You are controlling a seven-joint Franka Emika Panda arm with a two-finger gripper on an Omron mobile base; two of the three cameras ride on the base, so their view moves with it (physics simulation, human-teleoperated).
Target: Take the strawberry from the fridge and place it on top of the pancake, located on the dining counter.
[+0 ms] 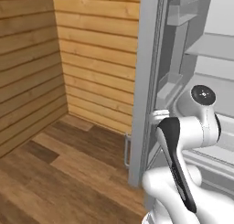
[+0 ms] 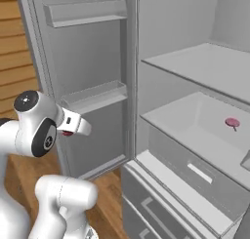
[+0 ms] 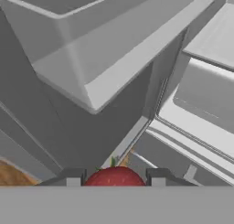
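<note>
From the left base view I see the outer edge of the open fridge [image 1: 147, 81] door, with its slim handle [image 1: 126, 151] low on the left, a wood-plank wall [image 1: 91, 49] and a wooden floor [image 1: 59, 173] beyond it. My arm rises in front of the door's inner bins, and my hand is partly hidden behind the arm itself.

From the right base view the fridge interior opens up: pale shelves on the right, and on the lower shelf [image 2: 195, 121] a small pink thing [image 2: 232, 122] lies far in, too small for me to name. My gripper [image 2: 68, 132] hangs on the left, just in front of the lower door bin [image 2: 95, 97], with a bit of red showing under it.

In the hand view the strawberry [image 3: 114, 176] sits between my two fingertips [image 3: 69, 176], which are clamped on it from both sides. A door bin [image 3: 105, 58] looms close above, and the fridge drawers [image 3: 201, 122] lie off to the right.
</note>
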